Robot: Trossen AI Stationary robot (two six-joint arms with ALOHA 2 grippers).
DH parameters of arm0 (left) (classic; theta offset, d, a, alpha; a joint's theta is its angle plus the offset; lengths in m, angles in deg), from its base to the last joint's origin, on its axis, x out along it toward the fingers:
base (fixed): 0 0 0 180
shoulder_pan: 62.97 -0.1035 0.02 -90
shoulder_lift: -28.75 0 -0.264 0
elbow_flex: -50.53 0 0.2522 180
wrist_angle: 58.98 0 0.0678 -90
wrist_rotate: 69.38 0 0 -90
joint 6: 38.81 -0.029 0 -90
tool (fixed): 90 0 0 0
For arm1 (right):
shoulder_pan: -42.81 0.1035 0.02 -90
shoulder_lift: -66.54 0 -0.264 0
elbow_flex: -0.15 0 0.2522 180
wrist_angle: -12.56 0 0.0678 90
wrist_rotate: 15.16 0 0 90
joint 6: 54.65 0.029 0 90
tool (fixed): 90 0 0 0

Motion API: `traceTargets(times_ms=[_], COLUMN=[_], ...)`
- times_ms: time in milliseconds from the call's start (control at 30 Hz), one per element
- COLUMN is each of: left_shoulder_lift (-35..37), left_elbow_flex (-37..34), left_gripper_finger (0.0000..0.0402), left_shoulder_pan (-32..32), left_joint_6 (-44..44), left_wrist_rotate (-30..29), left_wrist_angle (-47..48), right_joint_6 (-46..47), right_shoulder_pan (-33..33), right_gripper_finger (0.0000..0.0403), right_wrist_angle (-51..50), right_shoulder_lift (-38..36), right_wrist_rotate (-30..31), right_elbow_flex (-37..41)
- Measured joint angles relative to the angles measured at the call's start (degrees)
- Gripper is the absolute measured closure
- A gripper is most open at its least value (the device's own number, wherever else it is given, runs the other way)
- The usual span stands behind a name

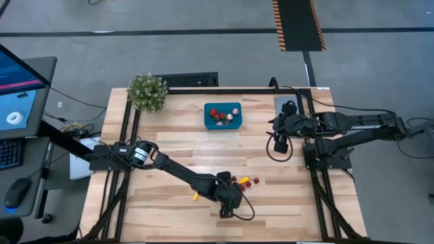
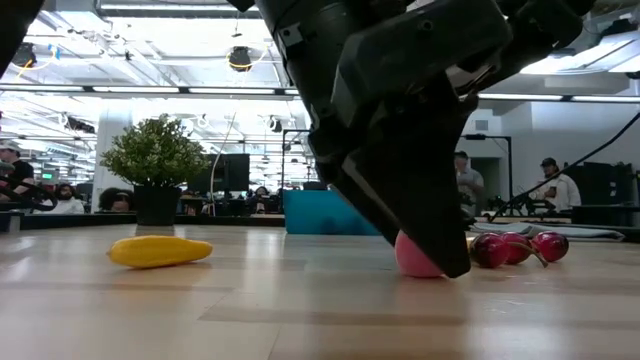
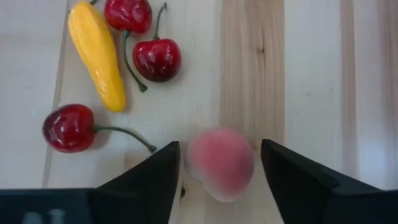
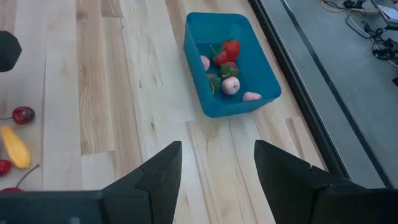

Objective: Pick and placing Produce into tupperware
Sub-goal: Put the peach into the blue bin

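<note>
A round pink piece of produce (image 3: pixel 221 163) lies on the wooden table near its front edge. My left gripper (image 3: pixel 220 146) is down over it and open, one finger on each side. Beside it lie four dark red cherries (image 3: pixel 155 59) and a yellow piece (image 3: pixel 96 53). Another yellow piece (image 1: pixel 195 196) lies to the left. The teal tupperware (image 1: pixel 222 115) stands at the far middle and holds strawberries (image 4: pixel 230 48) and pink pieces (image 4: pixel 231 86). My right gripper (image 4: pixel 217 174) hangs open above the table's right side, with nothing between its fingers. My left gripper comes at the pink piece slanting down from above, and the piece rests on the table. One finger (image 3: pixel 168 165) stands right at the piece's side; I cannot tell whether it touches. The other finger (image 3: pixel 280 168) stands a little apart from it.
A bushy potted plant (image 1: pixel 147 91) stands at the far left corner. A grey plate (image 1: pixel 283 104) lies at the far right, under the right arm. Bare wood lies between the loose produce and the tupperware. People show in the room behind the table.
</note>
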State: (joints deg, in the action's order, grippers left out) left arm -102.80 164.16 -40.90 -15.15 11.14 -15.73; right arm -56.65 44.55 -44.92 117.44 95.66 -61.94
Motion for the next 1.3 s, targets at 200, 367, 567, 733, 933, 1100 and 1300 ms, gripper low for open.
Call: traceTargets(times_ms=[200,367,567,733,933,1100,1300], left_shoulder_lift=[0.00,0.00,0.00,0.28,0.44,0.43,0.44], left_elbow_flex=[0.00,0.00,0.00,0.53,4.59,7.79,10.92], left_gripper_finger=[0.0241,0.0269,0.0273,0.0269,0.0272,0.0268,0.0268], left_shoulder_pan=[-0.04,-0.07,-0.11,-0.17,-0.09,-0.04,0.02], left_joint_6=[-0.02,0.74,3.95,7.23,7.61,7.61,7.40], left_wrist_rotate=[-1.32,-1.68,-1.66,-1.66,-1.68,-1.74,-0.81], left_wrist_angle=[-0.13,-0.20,-0.35,-0.30,0.52,0.64,1.23], right_joint_6=[0.00,0.00,0.00,0.00,-0.02,0.00,0.00], right_shoulder_pan=[0.01,0.02,0.01,0.00,0.02,0.02,0.02], right_gripper_finger=[0.0178,0.0178,0.0178,0.0178,0.0178,0.0178,0.0178], right_wrist_angle=[0.00,0.00,0.01,0.00,0.09,0.29,0.33], right_shoulder_lift=[0.00,0.00,0.00,0.00,0.00,0.00,0.00], right_wrist_rotate=[0.00,0.00,0.00,0.00,0.00,0.00,0.00], right_elbow_flex=[0.01,0.02,0.02,0.02,0.04,0.04,0.04])
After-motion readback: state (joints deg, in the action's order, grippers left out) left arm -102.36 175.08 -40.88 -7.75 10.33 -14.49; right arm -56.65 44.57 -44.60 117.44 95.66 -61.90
